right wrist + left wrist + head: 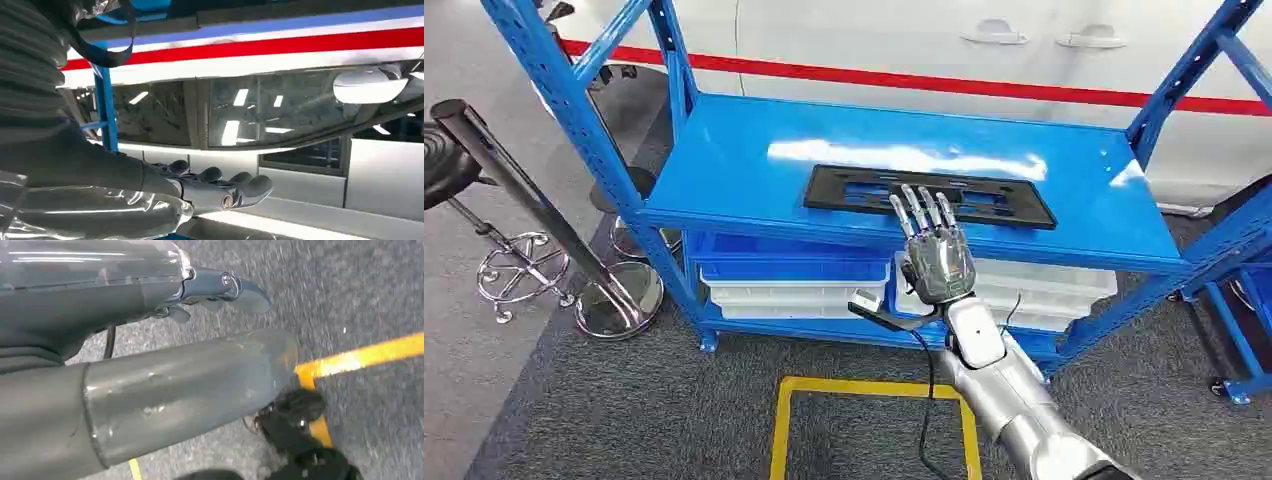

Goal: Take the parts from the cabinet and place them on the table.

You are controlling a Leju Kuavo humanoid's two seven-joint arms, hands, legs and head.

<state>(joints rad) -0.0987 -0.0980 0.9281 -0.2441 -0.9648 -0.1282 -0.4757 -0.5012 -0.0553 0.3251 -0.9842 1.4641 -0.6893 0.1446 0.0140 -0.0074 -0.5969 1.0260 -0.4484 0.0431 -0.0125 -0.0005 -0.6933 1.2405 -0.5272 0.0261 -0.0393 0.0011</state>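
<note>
Early stage: the black part [929,196] lies flat on the blue cabinet's top shelf [724,170], not yet picked up.
The right hand [934,250] reaches over the part's near edge, fingers [921,210] extended, apart, holding nothing; the left hand [220,287] hangs toward the floor, its fingers' state unclear.

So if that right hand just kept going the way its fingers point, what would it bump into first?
Most likely the flat black slotted plastic panel lying on the blue metal shelf. The right hand has its outstretched fingers over the panel's near edge, though whether they already touch it is unclear.
</note>
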